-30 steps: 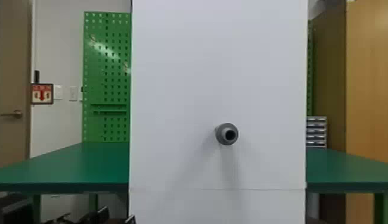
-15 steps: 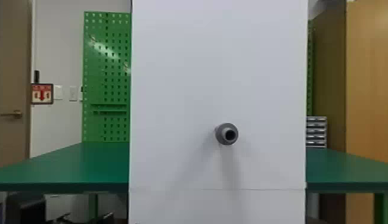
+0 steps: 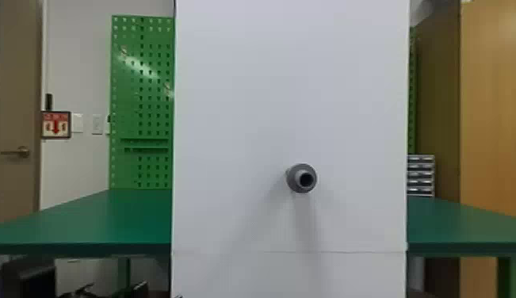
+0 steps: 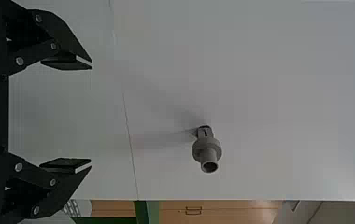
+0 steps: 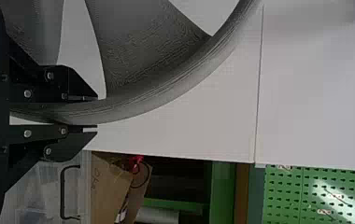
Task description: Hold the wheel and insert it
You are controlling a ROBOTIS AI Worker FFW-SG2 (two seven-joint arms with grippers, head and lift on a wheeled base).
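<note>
The grey hollow-ended shaft (image 3: 302,178) sticks out of a tall white panel (image 3: 245,99), right of its middle. Low at the bottom edge, tips of my left gripper (image 3: 158,294) show, below and left of the shaft. In the left wrist view the shaft (image 4: 207,150) stands off from my left gripper (image 4: 91,115), which is open with nothing between its fingers. My right gripper (image 5: 97,113) is shut on the rim of the large grey wheel (image 5: 166,88) in the right wrist view, a finger on each side of the rim. Wide spokes run inward from the rim.
A green table (image 3: 90,222) extends on both sides behind the panel. Behind stand a green pegboard (image 3: 150,87), small drawers (image 3: 421,174) and a wooden cabinet (image 3: 490,111). The right wrist view also has a cardboard box (image 5: 105,186) and a clear bin (image 5: 49,191).
My left gripper's tips show slightly less at the bottom edge than a second ago, after dipping lower in between. The shaft and panel have kept their place.
</note>
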